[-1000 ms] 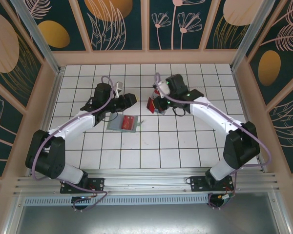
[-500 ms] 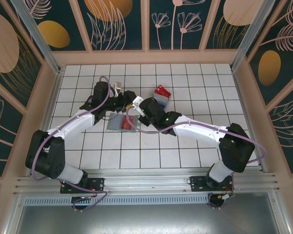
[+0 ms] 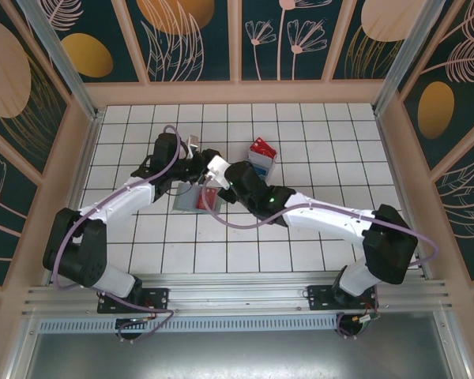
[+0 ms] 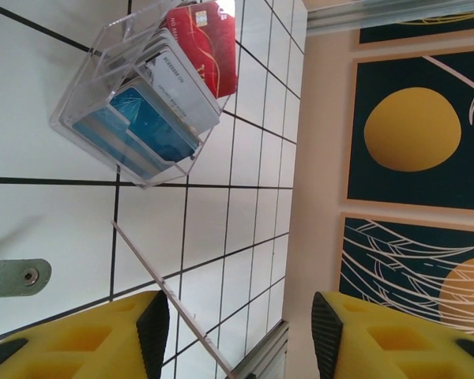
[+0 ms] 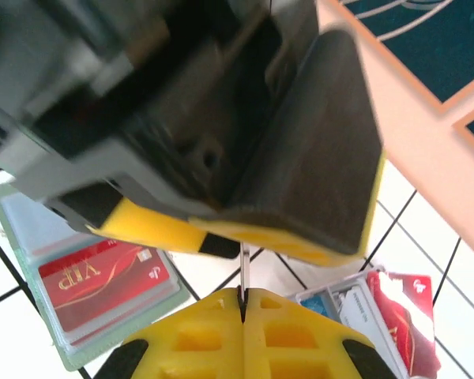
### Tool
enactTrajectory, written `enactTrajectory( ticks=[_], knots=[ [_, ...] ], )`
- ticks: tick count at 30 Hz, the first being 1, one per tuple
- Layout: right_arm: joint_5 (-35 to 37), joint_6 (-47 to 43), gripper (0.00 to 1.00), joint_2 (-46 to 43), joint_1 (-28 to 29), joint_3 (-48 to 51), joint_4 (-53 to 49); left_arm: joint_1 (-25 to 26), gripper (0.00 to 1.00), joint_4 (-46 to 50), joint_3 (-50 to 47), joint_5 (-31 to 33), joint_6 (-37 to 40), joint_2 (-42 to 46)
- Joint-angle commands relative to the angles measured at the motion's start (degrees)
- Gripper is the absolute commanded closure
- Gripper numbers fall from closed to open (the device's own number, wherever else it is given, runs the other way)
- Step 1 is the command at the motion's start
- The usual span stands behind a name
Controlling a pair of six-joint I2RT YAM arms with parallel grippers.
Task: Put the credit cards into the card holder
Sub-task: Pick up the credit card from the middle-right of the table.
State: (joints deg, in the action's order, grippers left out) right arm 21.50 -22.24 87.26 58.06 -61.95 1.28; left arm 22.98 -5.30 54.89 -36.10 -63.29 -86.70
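Top external: the card holder (image 3: 188, 203) lies open on the tiled table (image 3: 316, 134) with a red VIP card (image 3: 209, 197) tucked in it. The left gripper (image 3: 199, 163) and right gripper (image 3: 221, 172) meet at its far edge. A clear tray (image 3: 261, 155) of cards stands near, to the right.

Left wrist: the left gripper's yellow fingers (image 4: 87, 339) stand apart, and a thin credit card (image 4: 154, 276) crosses edge-on between them.

Right wrist: the right gripper is pinched tight on that card's edge, above the card holder.
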Motion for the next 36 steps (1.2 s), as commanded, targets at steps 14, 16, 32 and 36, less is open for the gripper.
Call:
enactTrajectory(
  ticks=[14, 16, 32, 36],
  knots=[
    [-7.4, 8.0, 0.79, -7.1, -2.2, 4.2, 4.7, 0.1, 1.00, 4.0, 5.8, 2.3, 4.5, -2.4],
    [-15.0, 15.1, 0.63, -8.1, -6.3, 4.7, 4.2, 0.1, 1.00, 3.6, 5.9, 6.1, 5.4, -1.4],
    [-55.9, 93.3, 0.56, 6.3, -24.7, 19.1, 60.8, 0.2, 1.00, -47.7, -18.8, 18.5, -8.5, 11.7],
    [-56.9, 92.8, 0.59, 8.9, -23.4, 16.3, 63.5, 0.2, 1.00, -48.1, -18.1, 16.3, -9.8, 9.8]
  ],
)
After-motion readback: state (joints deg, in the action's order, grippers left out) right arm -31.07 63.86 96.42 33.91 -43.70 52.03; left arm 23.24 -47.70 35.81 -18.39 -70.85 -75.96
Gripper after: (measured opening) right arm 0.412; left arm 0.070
